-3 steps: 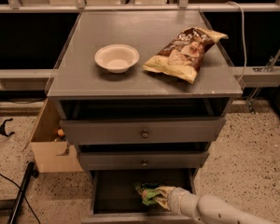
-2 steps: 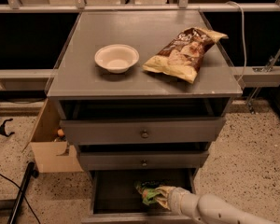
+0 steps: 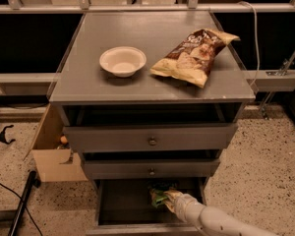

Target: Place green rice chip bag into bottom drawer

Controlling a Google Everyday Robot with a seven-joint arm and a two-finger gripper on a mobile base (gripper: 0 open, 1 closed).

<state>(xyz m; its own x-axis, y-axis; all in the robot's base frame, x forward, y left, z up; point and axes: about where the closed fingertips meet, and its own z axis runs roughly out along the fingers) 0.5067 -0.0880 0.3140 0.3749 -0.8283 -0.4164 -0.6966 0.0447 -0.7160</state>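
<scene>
While the green rice chip bag lies inside the open bottom drawer, near its back, the gripper reaches in against it, likely to deposit it, though whether it clamps the bag I cannot tell, and nothing else shows in that drawer.

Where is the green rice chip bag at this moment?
Camera view: the green rice chip bag is inside the open bottom drawer, right of centre, against the gripper that reaches in from the lower right.
</scene>
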